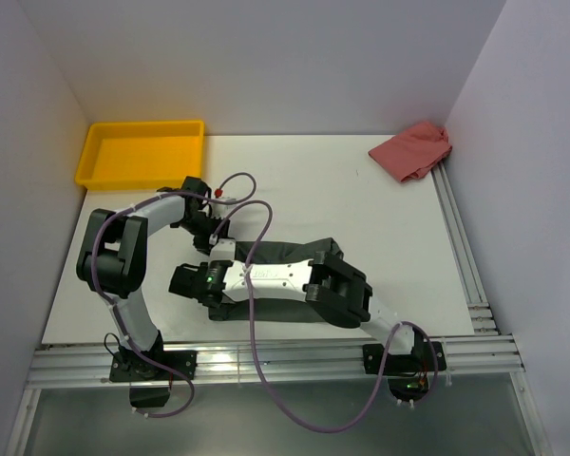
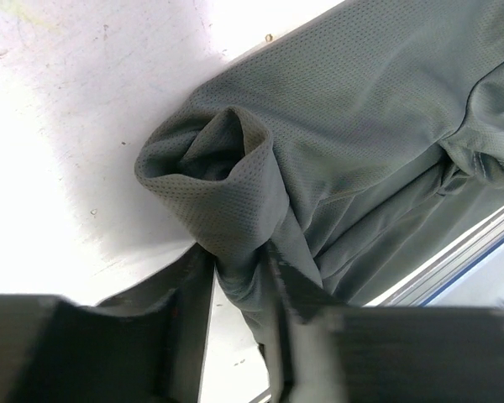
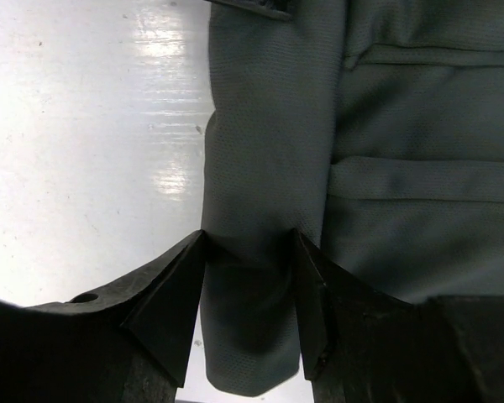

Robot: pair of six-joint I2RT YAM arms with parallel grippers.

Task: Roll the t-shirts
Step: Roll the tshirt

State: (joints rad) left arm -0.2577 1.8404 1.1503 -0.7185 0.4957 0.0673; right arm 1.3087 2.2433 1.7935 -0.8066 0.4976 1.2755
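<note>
A dark charcoal-grey t-shirt (image 1: 290,252) lies folded into a long band near the table's front, mostly under my right arm. In the left wrist view its rolled end (image 2: 227,185) bulges just beyond my left gripper (image 2: 239,260), whose fingers pinch the cloth below the roll. My left gripper (image 1: 209,245) sits at the band's left end. My right gripper (image 1: 185,280) reaches across the shirt to the same end. In the right wrist view a folded strip of the t-shirt (image 3: 260,151) runs between the fingers of my right gripper (image 3: 248,239) and touches both.
A yellow tray (image 1: 142,152) stands at the back left corner. A crumpled pink-red cloth (image 1: 413,147) lies at the back right by the wall. Aluminium rails (image 1: 465,256) run along the right and front edges of the table.
</note>
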